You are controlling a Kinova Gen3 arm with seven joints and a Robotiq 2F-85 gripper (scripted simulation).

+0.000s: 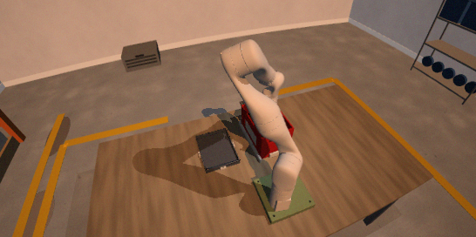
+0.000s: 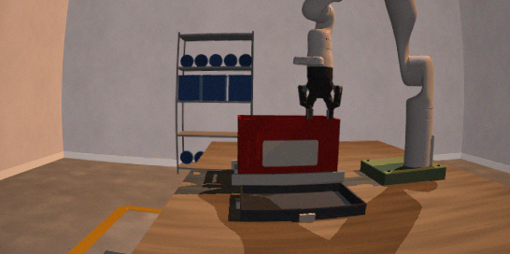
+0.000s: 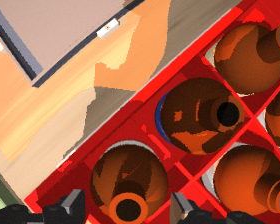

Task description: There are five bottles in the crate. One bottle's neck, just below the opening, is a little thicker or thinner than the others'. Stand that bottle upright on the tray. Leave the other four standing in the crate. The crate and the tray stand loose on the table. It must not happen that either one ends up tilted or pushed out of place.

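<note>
The red crate (image 1: 268,146) (image 2: 252,153) (image 3: 156,93) stands on the table. In the wrist view five brown bottles stand in its compartments: one at the lower left (image 3: 111,175), one with a blue edge (image 3: 183,107), one at the upper right (image 3: 238,62), one cut off by the right edge (image 3: 279,120) and one at the lower right (image 3: 236,175). Which neck differs I cannot tell. My gripper (image 2: 319,115) (image 3: 127,205) is open, pointing down at the crate's rim height, its fingers either side of the lower-left bottle's mouth, apart from it. The black tray (image 1: 215,152) (image 2: 299,199) (image 3: 71,25) holds nothing.
The tray lies close beside the crate's long labelled wall. The arm's green base plate (image 1: 301,199) (image 2: 389,175) is on the table (image 1: 349,143) near the crate's end. Red dividers (image 3: 178,165) separate the bottles. In the top view the arm hides part of the crate.
</note>
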